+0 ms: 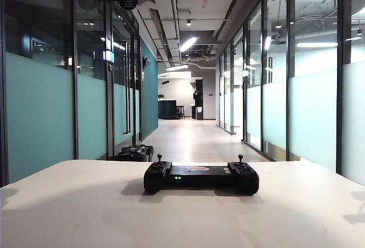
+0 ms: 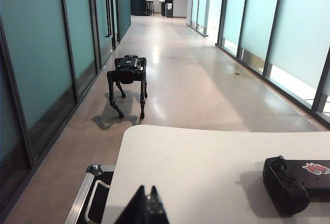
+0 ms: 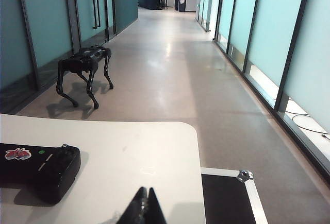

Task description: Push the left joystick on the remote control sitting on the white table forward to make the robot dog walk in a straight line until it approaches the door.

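Exterior view: wide black gamepad-like remote control (image 1: 201,178) lies flat on the large matte white table (image 1: 85,214), slightly toward 3 o'clock of table centre and near the far edge. Two small green lights on its near face. Left joystick (image 1: 159,158), a short thin black stick with a round knob, stands upright on the 9 o'clock bulged end; its twin (image 1: 240,158) stands on the 3 o'clock end. Nothing touches either stick. No arm or gripper appears in this view.

Small black four-legged robot dog (image 1: 133,153): only the top of its body shows past the table's far edge, at 10 o'clock from the remote. In the left wrist view the dog (image 2: 127,82) stands on all four legs on the glossy corridor floor, close to the teal frosted-glass wall (image 2: 36,54).

Left gripper (image 2: 149,208): dark fingertips pressed together to a point, hovering above the table's near edge, holding nothing, well apart from the remote (image 2: 296,183).

Right gripper (image 3: 144,207): fingertips likewise pressed together, empty, above the table (image 3: 129,152), near but clear of the remote's end (image 3: 38,170). Dog (image 3: 85,74) visible beyond.

Black case with silver metal edging (image 3: 229,195) sits on the floor beside the table.
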{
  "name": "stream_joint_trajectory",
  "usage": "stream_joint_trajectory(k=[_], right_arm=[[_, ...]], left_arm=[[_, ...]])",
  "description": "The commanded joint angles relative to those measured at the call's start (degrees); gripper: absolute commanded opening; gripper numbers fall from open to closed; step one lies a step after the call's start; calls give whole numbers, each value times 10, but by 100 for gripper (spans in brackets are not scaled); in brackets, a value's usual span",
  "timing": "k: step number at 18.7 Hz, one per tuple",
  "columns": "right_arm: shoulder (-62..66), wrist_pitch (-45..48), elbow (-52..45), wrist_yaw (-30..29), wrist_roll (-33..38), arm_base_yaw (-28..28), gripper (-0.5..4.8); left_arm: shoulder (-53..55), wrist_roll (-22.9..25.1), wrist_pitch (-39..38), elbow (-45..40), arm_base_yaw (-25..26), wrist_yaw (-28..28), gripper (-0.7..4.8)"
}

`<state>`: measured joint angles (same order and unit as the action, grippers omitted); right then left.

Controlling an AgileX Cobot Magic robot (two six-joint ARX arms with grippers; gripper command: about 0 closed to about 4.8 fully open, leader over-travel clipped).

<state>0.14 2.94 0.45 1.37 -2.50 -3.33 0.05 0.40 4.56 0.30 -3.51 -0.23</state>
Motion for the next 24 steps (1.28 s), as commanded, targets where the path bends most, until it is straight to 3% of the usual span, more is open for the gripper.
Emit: stream_joint_trajectory(k=[1, 13, 21, 24], right_arm=[[-2, 16, -3, 0, -1, 0, -1], [1, 15, 34, -1, -1, -2, -1], [24, 5, 68, -16, -1, -2, -1], [69, 27, 83, -52, -2, -2, -1]], left_arm=[[0, 2, 4, 2, 1, -2, -6], [29, -26, 8, 43, 1, -21, -6], [205, -24, 132, 84, -12, 3, -6], [297, -24, 186, 114, -34, 19, -5]])
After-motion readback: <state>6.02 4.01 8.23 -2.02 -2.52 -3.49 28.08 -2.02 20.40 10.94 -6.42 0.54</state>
